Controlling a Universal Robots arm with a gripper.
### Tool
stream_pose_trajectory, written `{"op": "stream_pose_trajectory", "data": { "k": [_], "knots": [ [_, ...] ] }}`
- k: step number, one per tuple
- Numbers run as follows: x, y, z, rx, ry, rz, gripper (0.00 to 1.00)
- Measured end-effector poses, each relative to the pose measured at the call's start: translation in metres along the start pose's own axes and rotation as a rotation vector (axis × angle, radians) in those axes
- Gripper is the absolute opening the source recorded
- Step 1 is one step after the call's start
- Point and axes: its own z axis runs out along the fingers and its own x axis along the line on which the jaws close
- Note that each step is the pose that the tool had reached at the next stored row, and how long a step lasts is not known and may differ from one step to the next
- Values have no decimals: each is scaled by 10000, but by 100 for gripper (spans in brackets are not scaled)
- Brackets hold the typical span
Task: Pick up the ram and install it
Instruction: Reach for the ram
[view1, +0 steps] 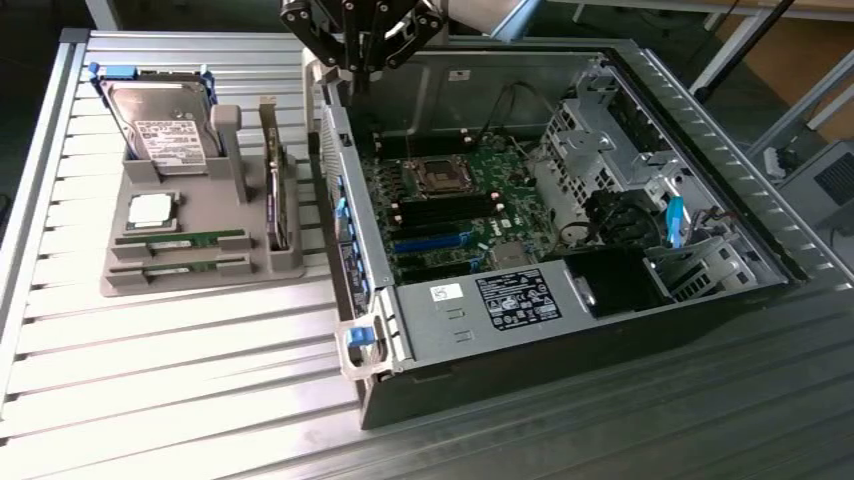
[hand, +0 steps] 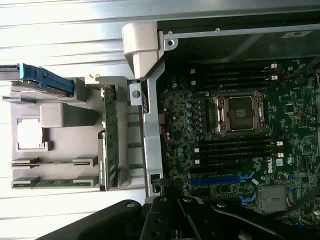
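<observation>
I'm looking down on the grey holder (hand: 75, 120): one ram stick (hand: 54, 162) and a second ram stick (hand: 54, 182) lie side by side, processor chip (hand: 29, 134) near them, expansion card (hand: 110, 145) standing on edge. Beside the holder, there's the motherboard (hand: 295, 125), black memory slots (hand: 235, 149) flanking its socket (hand: 239, 114).

White letters (hand: 268, 167) on the green motherboard (hand: 175, 100), near its edge beyond the blue slot (hand: 220, 180), read DELL, set sideways. A small white sticker (view1: 449, 292) on the grey power supply (view1: 441, 330) carries a mark like 15. The black label (view1: 519, 298) beside it and the white label (view1: 163, 138) on the hard drive (view1: 154, 100) bear print too fine to read.
</observation>
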Motion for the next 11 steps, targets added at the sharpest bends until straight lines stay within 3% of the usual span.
{"op": "stream_pose_trajectory", "data": {
  "k": [11],
  "knots": [
    [34, -3, -1, 0, 0, 0, 9]
  ]
}}
